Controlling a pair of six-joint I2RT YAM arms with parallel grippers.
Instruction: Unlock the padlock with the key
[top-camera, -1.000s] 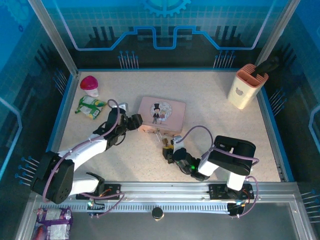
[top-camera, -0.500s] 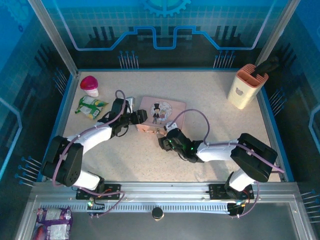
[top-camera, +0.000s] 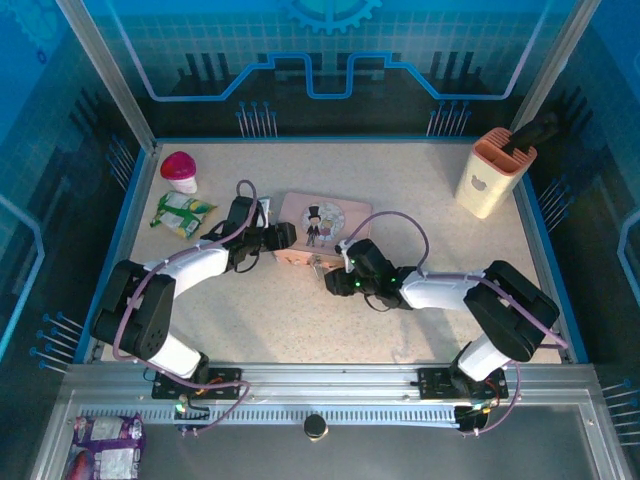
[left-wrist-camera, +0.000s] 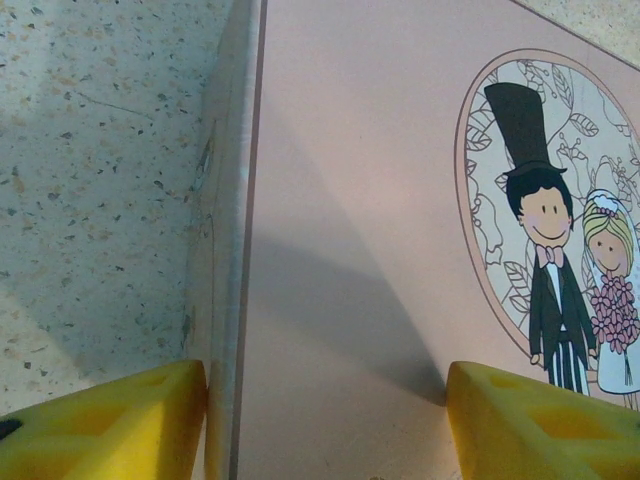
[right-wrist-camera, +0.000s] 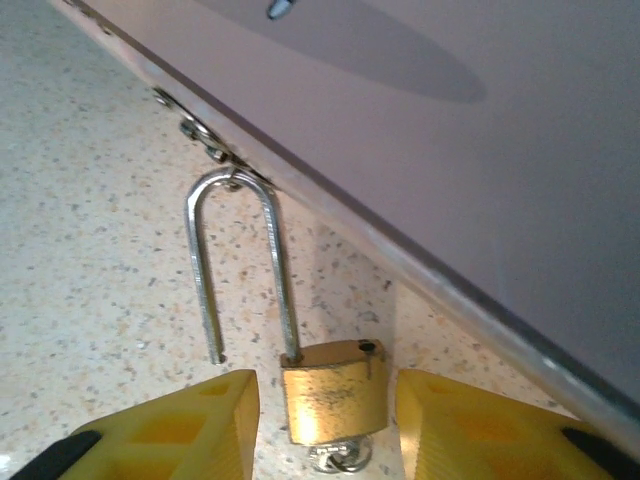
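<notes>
Blue-lit panels with gear outlines are enclosing a speckled beige table (top-camera: 430, 215), and a pink tin (top-camera: 322, 228) is lying near its middle. Far left of the tin, a pink-capped pot (top-camera: 180, 170) and a green packet (top-camera: 182, 213) are resting on the table; far right of it, a peach holder (top-camera: 490, 175) is standing upright. The left hand (top-camera: 281, 237) is reaching in at the tin's left end, and the right hand (top-camera: 336, 282) is pointing at the tin's near edge.

From the left wrist, the tin's lid is taking up most of the frame, its cartoon bride and groom showing on the right. The left hand is spread wide: one yellow finger (left-wrist-camera: 100, 425) is sitting down against the tin's side wall, over the speckled table, while the other (left-wrist-camera: 545, 425) is hovering over the lid.

From the right wrist, the padlock (right-wrist-camera: 325, 400) is hanging off a small clasp ring on the tin's near edge and lying on the table just in front of the tin. Its silver shackle (right-wrist-camera: 240, 265) is looping through that ring; one leg is entering the brass body, the other is ending free beside it. A small silvery ring (right-wrist-camera: 342, 458) is peeking out under the body. The right hand is parted narrowly, its yellow fingers (right-wrist-camera: 170, 435) flanking the brass body with a thin gap showing on each side.
</notes>
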